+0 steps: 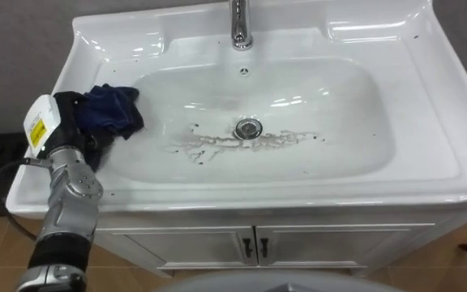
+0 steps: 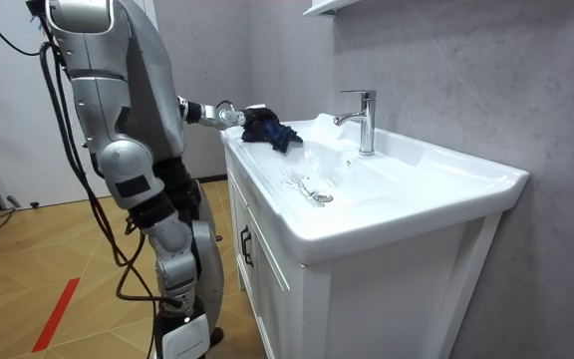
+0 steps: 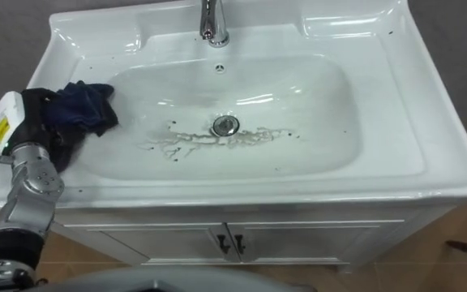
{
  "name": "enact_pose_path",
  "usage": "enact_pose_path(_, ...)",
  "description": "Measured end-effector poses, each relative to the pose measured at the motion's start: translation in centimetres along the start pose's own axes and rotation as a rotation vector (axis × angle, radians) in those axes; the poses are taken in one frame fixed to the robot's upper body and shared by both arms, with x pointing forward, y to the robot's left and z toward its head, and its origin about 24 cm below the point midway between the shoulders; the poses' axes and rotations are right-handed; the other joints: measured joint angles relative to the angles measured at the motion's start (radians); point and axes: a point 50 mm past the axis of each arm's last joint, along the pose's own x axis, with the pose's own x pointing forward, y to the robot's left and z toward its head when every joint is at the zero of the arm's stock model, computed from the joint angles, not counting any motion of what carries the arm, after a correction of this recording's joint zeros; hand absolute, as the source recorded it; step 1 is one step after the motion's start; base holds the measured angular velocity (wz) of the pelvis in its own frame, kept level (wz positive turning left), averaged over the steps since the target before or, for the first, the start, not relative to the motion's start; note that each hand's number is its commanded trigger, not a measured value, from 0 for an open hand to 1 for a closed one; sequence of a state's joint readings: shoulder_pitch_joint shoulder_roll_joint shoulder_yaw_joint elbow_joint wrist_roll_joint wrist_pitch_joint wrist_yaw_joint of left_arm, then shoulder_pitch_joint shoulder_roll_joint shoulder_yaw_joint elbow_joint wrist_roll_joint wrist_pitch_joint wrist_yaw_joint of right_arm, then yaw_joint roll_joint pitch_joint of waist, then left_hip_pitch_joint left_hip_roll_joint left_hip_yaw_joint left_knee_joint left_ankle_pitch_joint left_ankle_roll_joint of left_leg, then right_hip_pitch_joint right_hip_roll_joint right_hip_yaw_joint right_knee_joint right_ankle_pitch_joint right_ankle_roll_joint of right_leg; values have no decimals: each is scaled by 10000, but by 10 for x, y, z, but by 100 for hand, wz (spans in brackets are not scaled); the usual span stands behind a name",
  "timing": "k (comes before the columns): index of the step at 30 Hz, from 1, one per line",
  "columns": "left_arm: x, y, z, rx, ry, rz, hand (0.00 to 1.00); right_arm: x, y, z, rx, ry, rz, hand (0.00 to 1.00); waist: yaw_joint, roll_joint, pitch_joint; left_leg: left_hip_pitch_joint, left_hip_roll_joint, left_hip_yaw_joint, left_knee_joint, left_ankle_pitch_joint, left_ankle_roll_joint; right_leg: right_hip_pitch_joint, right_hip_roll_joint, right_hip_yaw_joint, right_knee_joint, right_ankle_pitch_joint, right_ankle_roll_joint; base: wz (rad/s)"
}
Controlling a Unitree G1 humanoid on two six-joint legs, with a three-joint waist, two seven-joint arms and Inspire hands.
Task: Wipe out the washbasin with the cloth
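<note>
Both eye views looked steeply down from the robot's head, close above the glossy white ceramic basin [image 1: 428,154] and its chrome tap [image 1: 240,24]; the room view faced both from farther off, beyond the basin's right end.

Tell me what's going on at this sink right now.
A humanoid robot stands in front of a white basin. Its left robot hand grips a bunched dark blue cloth at the bowl's left edge. Grey grime streaks lie around the drain in the middle of the bowl, not yet wiped. The cloth sits apart from them.
</note>
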State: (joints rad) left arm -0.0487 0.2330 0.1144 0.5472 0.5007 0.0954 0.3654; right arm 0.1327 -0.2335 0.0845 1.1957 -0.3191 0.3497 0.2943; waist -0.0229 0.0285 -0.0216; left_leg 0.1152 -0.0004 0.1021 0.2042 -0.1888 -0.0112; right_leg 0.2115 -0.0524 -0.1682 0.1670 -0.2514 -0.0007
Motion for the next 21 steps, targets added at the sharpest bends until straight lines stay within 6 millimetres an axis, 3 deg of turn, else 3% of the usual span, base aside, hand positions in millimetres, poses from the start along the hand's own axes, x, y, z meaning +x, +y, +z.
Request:
enact_pose_path(12, 2, 4, 7, -1171, -52, -630, 100, 0, 2, 1, 89, -136, 205, 0, -36, 18, 13, -1, -165, -258, 8, 14, 29, 153, -135, -271, -18, -64, 100, 8)
enact_pose_path(21, -9, 7, 11, -1417, -484, -782, 100, 1, 4, 0, 484, -329, 103, 0, -67, 24, 35, -187, -290, -531, 15, 17, 38, 146, -213, -587, -152, -95, 151, 9)
